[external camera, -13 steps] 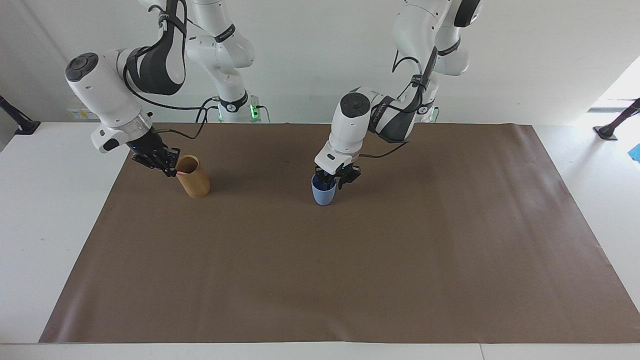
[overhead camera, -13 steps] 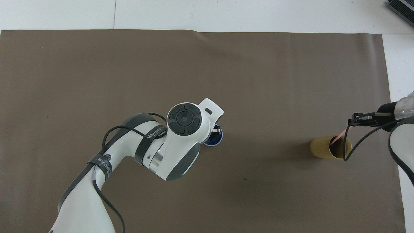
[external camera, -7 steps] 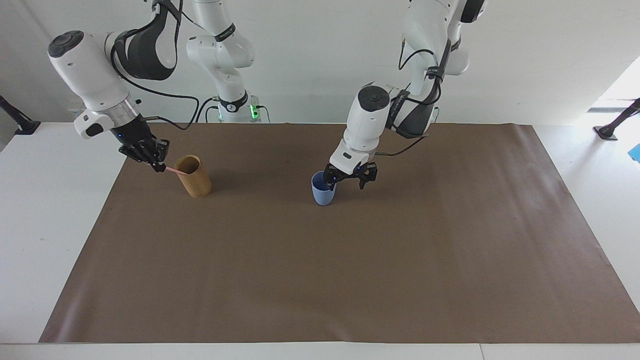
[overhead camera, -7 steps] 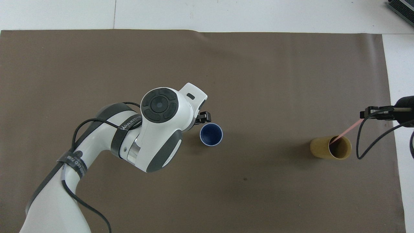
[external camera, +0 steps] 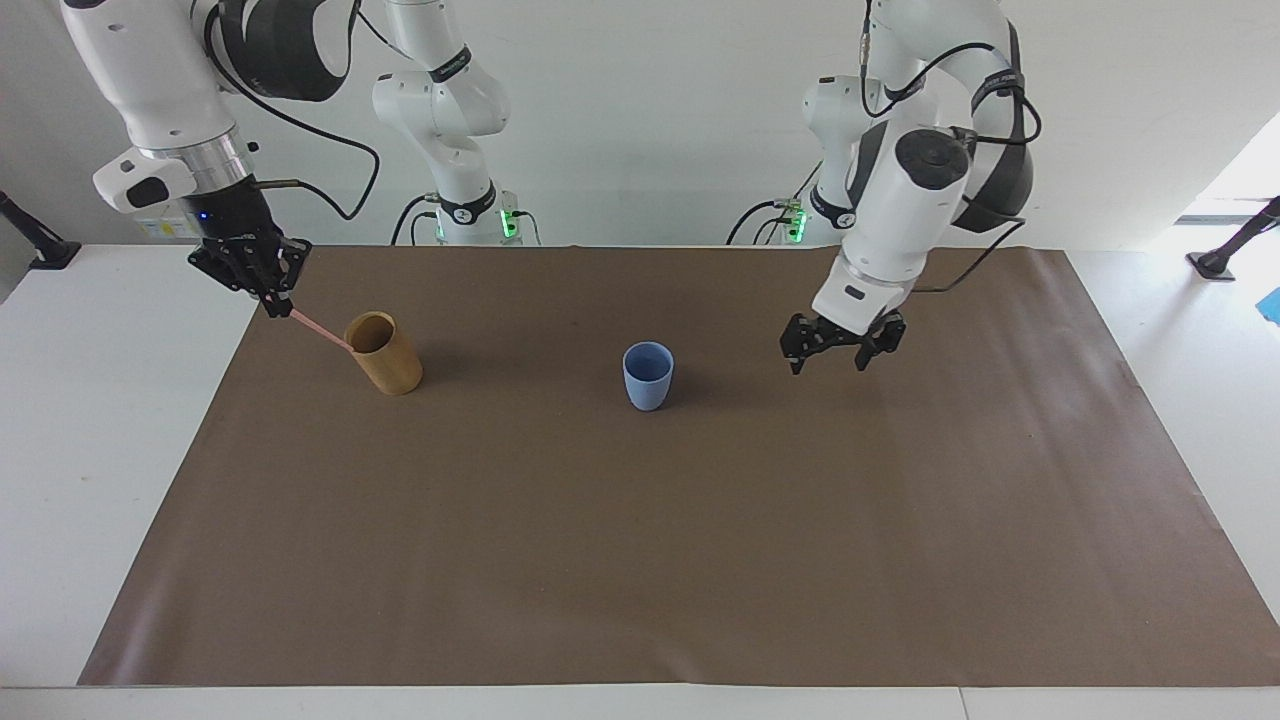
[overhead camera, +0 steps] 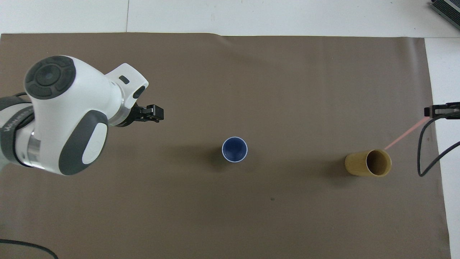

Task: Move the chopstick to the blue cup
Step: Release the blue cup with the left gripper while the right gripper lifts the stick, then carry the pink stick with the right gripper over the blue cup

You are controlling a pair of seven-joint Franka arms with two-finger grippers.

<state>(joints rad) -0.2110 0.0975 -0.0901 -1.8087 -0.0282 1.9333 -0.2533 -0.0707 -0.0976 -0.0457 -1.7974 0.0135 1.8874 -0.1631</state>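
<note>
The blue cup (external camera: 648, 376) stands upright and empty on the brown mat, also in the overhead view (overhead camera: 234, 149). My right gripper (external camera: 272, 303) is shut on the upper end of the pale pink chopstick (external camera: 320, 330), raised beside the tan cup (external camera: 384, 354). The stick slants down, its lower tip at the tan cup's rim; the overhead view shows the stick (overhead camera: 404, 135) and the right gripper (overhead camera: 428, 111). My left gripper (external camera: 832, 362) is open and empty, well above the mat, apart from the blue cup toward the left arm's end; it also shows in the overhead view (overhead camera: 158, 112).
The tan bamboo-coloured cup (overhead camera: 370, 163) stands near the mat's edge at the right arm's end. The brown mat (external camera: 700, 560) covers most of the white table (external camera: 90, 420). A dark object (overhead camera: 447, 9) lies at the table's corner.
My left gripper has let go of the blue cup and swung away toward the left arm's end. My right gripper has risen, drawing the chopstick up out of the tan cup.
</note>
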